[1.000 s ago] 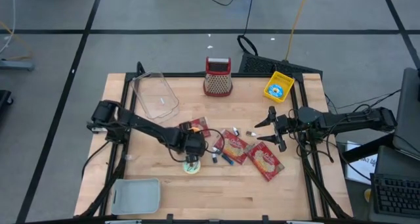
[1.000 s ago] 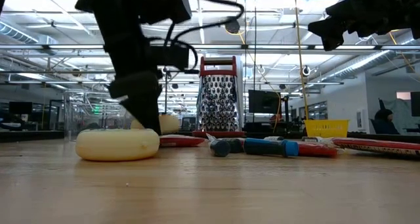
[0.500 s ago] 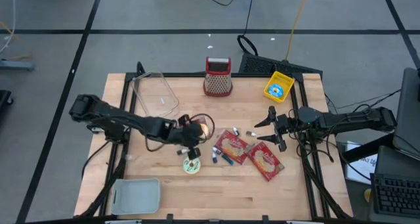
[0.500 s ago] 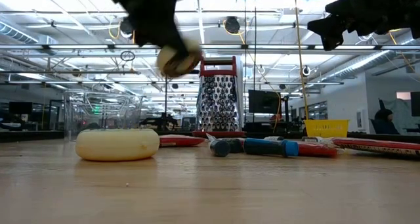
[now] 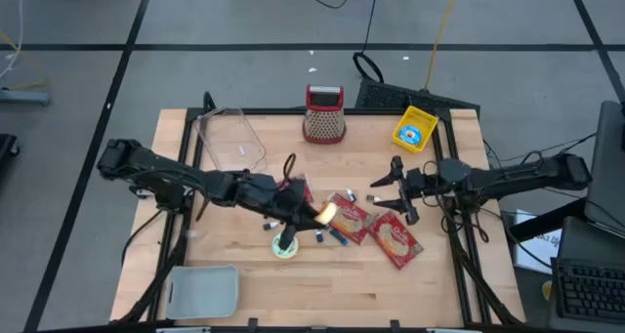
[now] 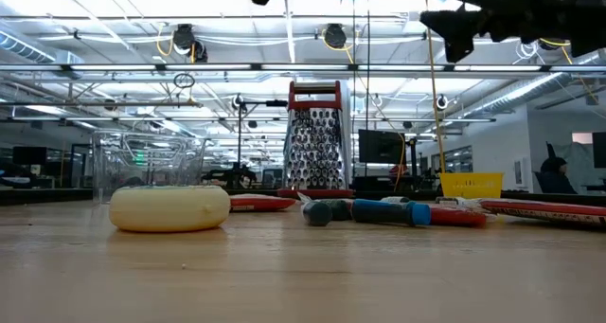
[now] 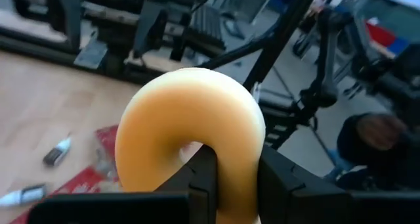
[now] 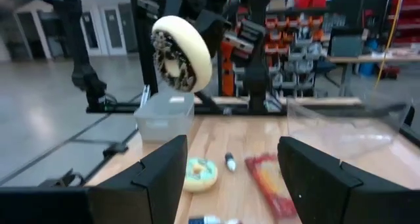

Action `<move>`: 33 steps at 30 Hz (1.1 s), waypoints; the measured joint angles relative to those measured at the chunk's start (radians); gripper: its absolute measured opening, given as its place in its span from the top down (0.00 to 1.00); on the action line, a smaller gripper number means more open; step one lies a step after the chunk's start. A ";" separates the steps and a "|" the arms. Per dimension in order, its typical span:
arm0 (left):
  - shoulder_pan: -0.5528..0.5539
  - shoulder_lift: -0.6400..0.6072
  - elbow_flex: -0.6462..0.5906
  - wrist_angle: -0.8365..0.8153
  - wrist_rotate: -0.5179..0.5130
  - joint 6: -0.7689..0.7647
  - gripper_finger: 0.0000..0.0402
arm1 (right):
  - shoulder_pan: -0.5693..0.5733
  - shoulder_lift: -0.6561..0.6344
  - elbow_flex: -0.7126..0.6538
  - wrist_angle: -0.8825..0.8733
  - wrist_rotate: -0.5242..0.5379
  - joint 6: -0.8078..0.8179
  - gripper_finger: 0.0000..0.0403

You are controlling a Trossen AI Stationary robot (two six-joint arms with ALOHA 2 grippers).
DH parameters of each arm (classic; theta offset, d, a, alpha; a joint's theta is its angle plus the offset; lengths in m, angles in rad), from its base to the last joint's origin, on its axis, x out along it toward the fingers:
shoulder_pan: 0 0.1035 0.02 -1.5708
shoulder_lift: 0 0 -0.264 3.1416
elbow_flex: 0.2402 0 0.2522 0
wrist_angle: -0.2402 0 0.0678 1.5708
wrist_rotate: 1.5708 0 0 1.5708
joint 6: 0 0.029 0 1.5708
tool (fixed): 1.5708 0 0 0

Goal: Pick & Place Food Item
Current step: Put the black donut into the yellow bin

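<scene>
1. The light wooden table top (image 5: 293,284) shows matt, visible grain.
2. On it, the red-handled box grater (image 5: 323,114) has perforated shiny metal.
3. The clear plastic container (image 5: 230,143) looks glossy.
4. The tan ring-shaped doughnut (image 7: 190,129) appears smooth and matt.

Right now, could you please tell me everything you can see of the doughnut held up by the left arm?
The pale yellow-orange ring doughnut looks smooth and matte, with a brown speckled topping on one face, seen in the right wrist view. The left gripper is shut on its ring, one finger through the hole. It hangs in the air on edge, above the wooden table, over the red packets. Only the gripper touches it.
</scene>
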 joint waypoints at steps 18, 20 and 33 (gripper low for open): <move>0.015 0.044 0.001 0.082 0.051 -0.130 0.84 | 0.044 0.428 0.008 0.685 -0.039 -0.089 0.43; 0.029 0.069 0.001 0.074 0.098 -0.195 0.84 | 0.061 0.444 0.033 0.661 -0.078 -0.131 0.43; 0.083 0.187 0.000 0.090 0.235 -0.384 0.84 | 0.118 0.472 0.262 0.081 -0.082 -0.294 0.43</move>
